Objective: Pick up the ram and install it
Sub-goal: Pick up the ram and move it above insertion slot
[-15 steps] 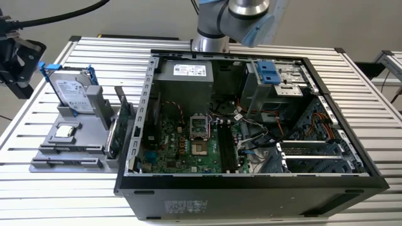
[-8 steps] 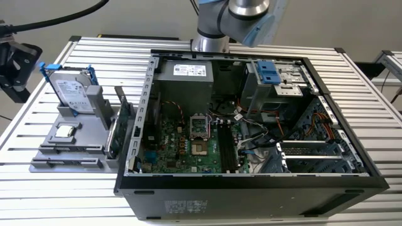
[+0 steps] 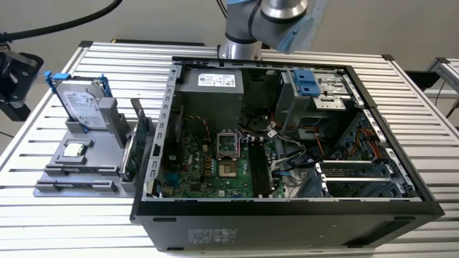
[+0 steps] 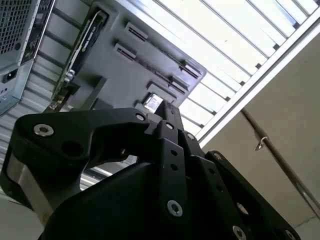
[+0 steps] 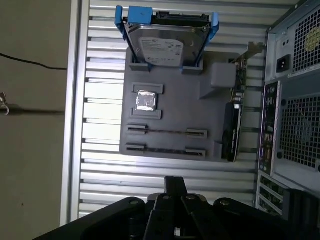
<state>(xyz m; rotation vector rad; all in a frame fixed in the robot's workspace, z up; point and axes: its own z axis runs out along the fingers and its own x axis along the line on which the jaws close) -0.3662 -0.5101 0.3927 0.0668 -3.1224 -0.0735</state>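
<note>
My black pincer (image 5: 175, 183), pressed together and empty, faces the grey holder tray (image 5: 175, 107) (thin dark ram stick (image 5: 165, 131) standing edgewise at its near end, easy to pinch).

Grey tray (image 5: 175, 115), blue-framed silver hard drive (image 5: 167, 47), black computer case (image 3: 287, 226), green motherboard (image 3: 208, 166)

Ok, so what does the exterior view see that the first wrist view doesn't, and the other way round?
The exterior view looks inside the open computer case: the motherboard, the power supply, cables, plus the robot arm above. The first wrist view brings the case's back panel with its power socket, and the tool. Both share the grey tray holding the hard drive, the processor chip, the expansion card and the ram in its slot.
</note>
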